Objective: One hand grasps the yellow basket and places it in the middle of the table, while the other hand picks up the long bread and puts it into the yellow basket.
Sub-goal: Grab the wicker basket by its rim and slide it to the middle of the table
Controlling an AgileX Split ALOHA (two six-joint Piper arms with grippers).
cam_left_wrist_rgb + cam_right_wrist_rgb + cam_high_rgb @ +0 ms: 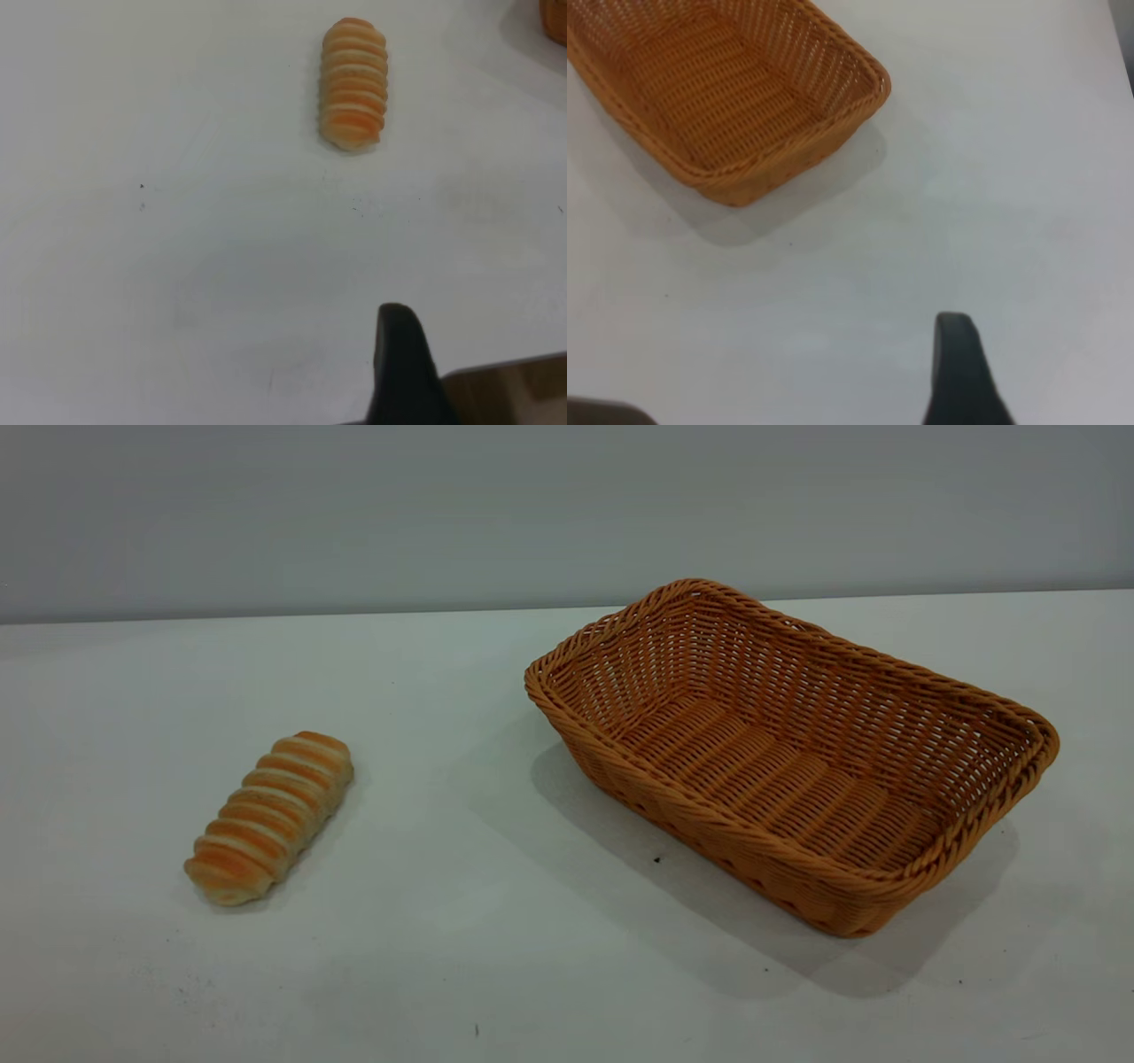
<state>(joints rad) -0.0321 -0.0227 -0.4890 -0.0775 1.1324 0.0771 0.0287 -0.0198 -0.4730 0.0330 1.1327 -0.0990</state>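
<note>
Nothing done yet. The yellow basket [791, 757] sits empty on the counter [461, 921], on the right arm's side and not in the middle. The long bread [269, 816] lies well apart from it on the left arm's side, untouched.

Left jaws: only one dark finger [403, 372] in the left wrist view, bread well ahead of it, no contact. Right jaws: likewise one finger [961, 372], basket well ahead.

Both steps remain: basket move, bread pick and drop.

Can't tell whether either jaws are released or clenched; the second finger is cut off in both wrist views. No arms in the exterior view.
</note>
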